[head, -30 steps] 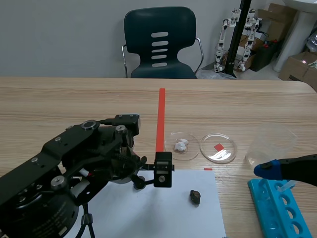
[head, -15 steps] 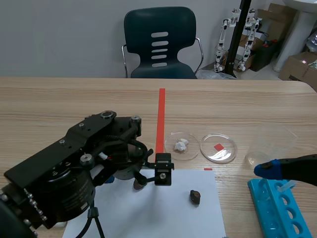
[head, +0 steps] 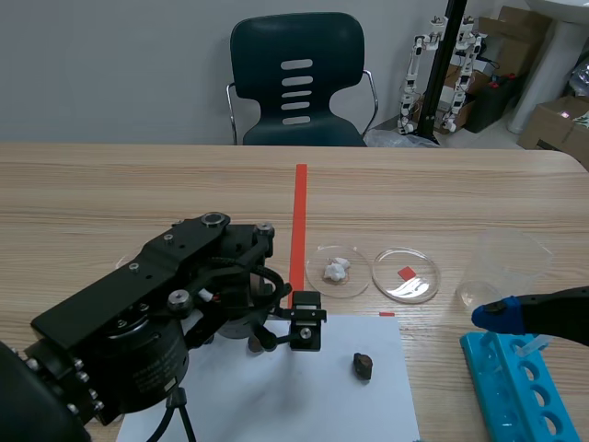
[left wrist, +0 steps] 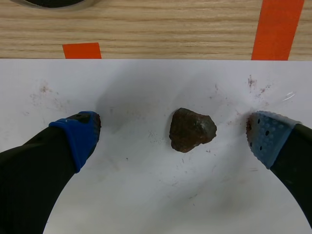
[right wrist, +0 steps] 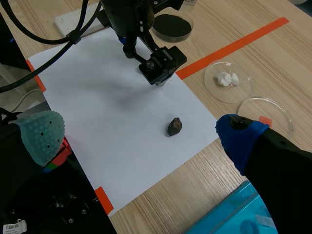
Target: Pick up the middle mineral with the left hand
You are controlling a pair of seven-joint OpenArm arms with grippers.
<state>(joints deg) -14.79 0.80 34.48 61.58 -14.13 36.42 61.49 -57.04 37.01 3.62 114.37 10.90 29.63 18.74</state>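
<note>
left hand (left wrist: 173,134) wide open, empty | mineral (left wrist: 192,130) between fingers | clear only from wrist view

Middle mineral (left wrist: 192,129), dark brown lumpy rock, lying free on the white paper (left wrist: 146,83), reddish specks around it

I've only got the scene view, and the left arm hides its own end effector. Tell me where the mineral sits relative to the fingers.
Observer: In the left wrist view, the brown mineral lies on the white paper between the open fingers of the left end effector, touching neither pad.
Operator: Give me the right end effector's state.
Observer: The right wrist view shows the right end effector open and holding nothing.
Operator: Report anything else near that mineral.
Observer: A round dish of black material sits just off the paper's edge, ahead of the left end effector.
</note>
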